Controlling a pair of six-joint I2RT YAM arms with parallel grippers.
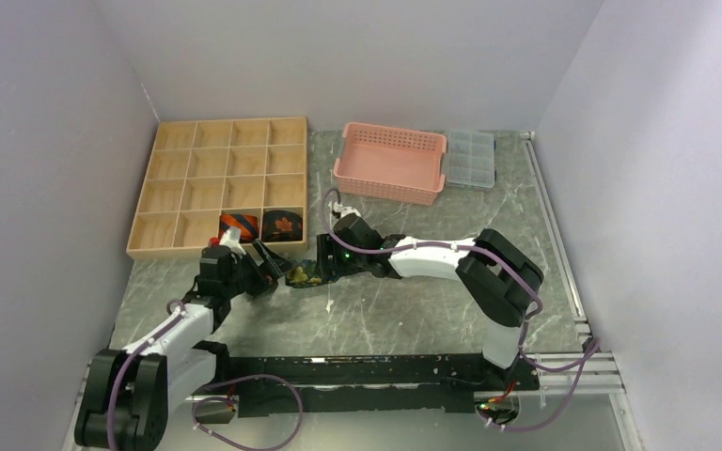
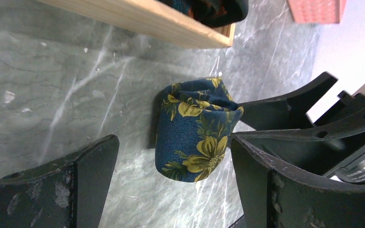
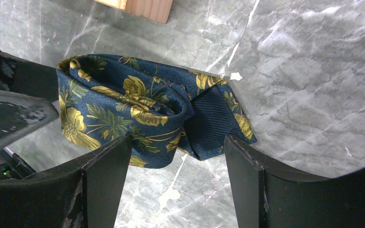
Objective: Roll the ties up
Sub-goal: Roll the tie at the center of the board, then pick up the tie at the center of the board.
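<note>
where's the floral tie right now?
Top view, centre-left: the floral tie sits rolled on the table, just in front of the wooden tray's near right corner, between the left gripper and right gripper.

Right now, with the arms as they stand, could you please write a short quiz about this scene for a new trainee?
1. Multiple choice: how many ties sit in the wooden tray? A one, B two, C four.
2. True or false: the floral tie lies on the table, outside the tray.
3. Short answer: what colour is the basket beside the tray?
Key: 1 B; 2 true; 3 pink.
</note>
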